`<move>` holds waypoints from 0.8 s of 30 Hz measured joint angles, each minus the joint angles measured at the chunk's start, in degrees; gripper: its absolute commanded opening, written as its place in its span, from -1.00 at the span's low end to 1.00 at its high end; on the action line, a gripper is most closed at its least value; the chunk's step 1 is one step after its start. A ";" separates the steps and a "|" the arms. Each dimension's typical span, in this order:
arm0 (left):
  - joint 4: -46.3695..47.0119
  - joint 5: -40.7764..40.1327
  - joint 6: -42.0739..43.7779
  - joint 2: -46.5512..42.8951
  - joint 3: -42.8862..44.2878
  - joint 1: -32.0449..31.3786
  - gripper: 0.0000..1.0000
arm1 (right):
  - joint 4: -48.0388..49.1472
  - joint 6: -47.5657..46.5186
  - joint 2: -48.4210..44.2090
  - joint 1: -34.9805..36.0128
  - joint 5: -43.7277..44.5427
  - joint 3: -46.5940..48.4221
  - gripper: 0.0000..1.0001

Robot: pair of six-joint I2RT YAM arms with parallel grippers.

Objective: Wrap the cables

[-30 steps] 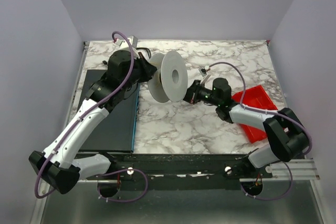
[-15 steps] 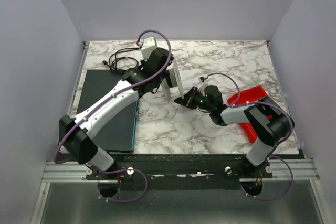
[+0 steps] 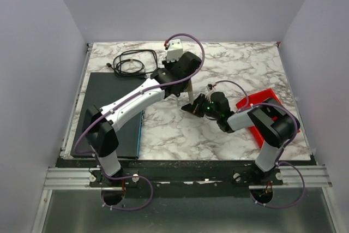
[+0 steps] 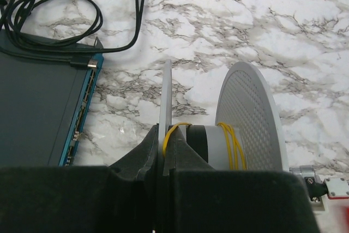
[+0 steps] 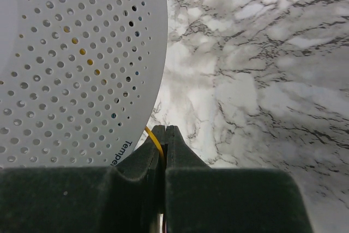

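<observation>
The cable is a thin yellow wire [image 4: 232,144] wound a few turns round the grey hub of a white perforated spool [image 4: 252,114]. My left gripper [image 4: 165,132] is shut on the spool's thin near flange [image 4: 166,92], and a yellow loop crosses its right finger. From above, the spool [image 3: 190,92] hangs edge-on under the left wrist [image 3: 182,75]. My right gripper [image 5: 164,130] is shut on the yellow wire [image 5: 154,141], right beside the spool's perforated flange [image 5: 76,64]. In the top view, the right gripper [image 3: 188,107] sits just in front of the spool.
A thicker black cord [image 3: 130,61] lies coiled at the back left. A dark flat slab with a blue edge [image 3: 112,115] covers the left side. A red tray [image 3: 267,112] lies at the right, partly under the right arm.
The left arm has turned and come down, carrying the spool, which now shows edge-on. The black cord is uncovered. The right gripper has moved down.
</observation>
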 measured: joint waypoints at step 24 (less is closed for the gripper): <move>-0.35 -1.77 10.73 6.62 6.36 -0.92 -1.00 | -6.75 -8.15 -8.22 0.59 0.87 -0.83 -0.98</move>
